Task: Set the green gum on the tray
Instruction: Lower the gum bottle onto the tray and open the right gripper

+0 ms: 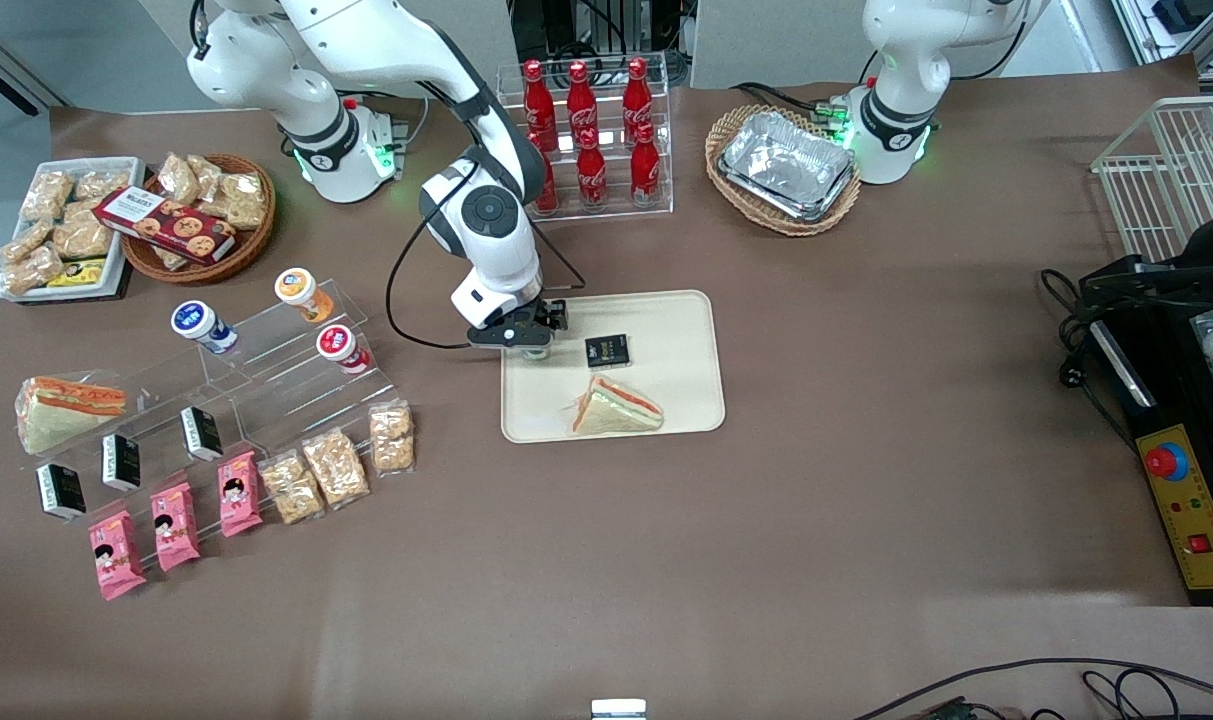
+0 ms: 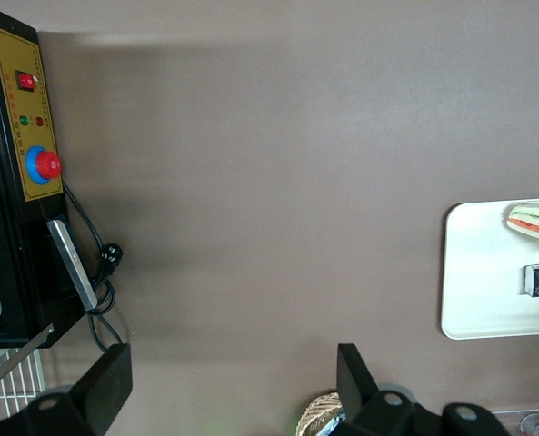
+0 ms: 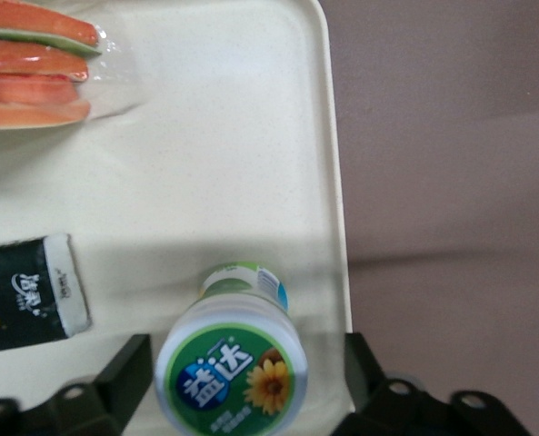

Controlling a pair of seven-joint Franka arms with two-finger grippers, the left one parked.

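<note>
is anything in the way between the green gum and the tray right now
Nothing visible is. The green gum already stands on the tray, between the open fingers of the tool. The black packet and sandwich lie apart from it.

Matt speckled tray (image 3: pixel 251 136), perhaps plastic; glossy-labelled green gum (image 3: pixel 231 377); matt black tool (image 3: pixel 242 377).

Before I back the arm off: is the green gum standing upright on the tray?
Upright: the green gum shows its cap from above, on the tray. The gripper is open around it.
</note>
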